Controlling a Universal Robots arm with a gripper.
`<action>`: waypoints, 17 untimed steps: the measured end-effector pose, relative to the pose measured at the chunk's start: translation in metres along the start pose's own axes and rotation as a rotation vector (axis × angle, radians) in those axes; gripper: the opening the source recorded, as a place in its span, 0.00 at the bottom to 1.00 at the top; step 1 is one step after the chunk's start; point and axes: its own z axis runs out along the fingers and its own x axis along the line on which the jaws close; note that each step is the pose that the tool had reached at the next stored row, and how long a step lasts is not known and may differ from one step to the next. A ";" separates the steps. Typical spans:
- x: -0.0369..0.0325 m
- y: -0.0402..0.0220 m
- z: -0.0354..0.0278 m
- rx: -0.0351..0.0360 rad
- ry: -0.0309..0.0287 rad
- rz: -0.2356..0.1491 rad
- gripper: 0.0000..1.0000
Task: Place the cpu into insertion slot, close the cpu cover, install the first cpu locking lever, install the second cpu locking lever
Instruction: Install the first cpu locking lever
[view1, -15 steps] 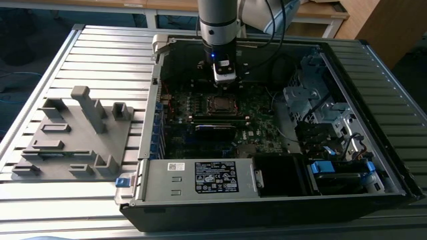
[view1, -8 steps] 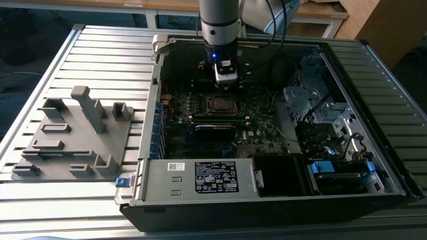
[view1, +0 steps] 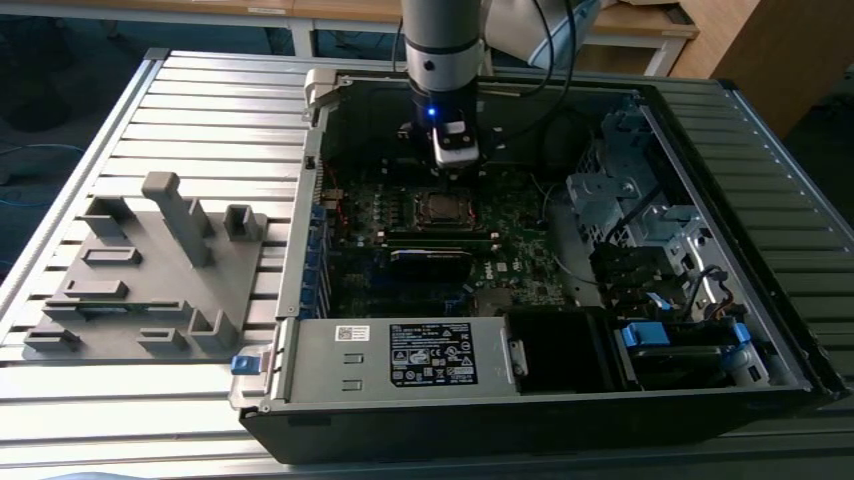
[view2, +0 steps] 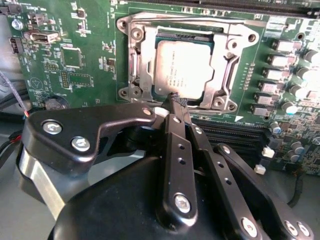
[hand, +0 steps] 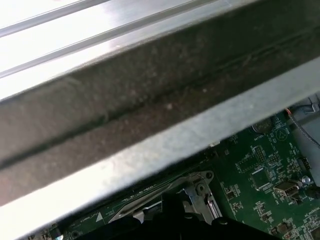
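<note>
Ribbed grey metal tabletop (view1: 200, 400) was seen beneath everything, and on it, toward the exterior view's left, a grey fixture tray (view1: 140, 270) with upright pegs was laid out, untouched. Further to the exterior view's right, the open computer case (view1: 534, 390) was set down, with the green motherboard (view1: 514, 255) exposed inside.

Over the board the gripper (view2: 175, 99) was held low, its black fingers drawn together to a narrow tip that was pressed at the near edge of the socket; nothing was seen carried between them. In the second wrist view the cpu (view2: 182, 65) was found already seated in the insertion slot (view2: 187, 36), with the cpu cover (view2: 227, 67) lying flat around it, its window framing the chip.

So placement and cover were judged done, and a locking lever stage was taken to be in hand. Which lever was being worked could not be told. A firm, controlled push along the socket's edge was judged to be needed, with care that the cover was not lifted.
</note>
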 end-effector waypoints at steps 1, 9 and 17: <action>-0.0002 -0.0005 0.0000 -0.0003 0.0001 -0.002 0.11; -0.0022 -0.0048 -0.0001 -0.0023 0.0014 -0.019 0.11; -0.0050 -0.0106 -0.0002 -0.0035 0.0024 -0.031 0.11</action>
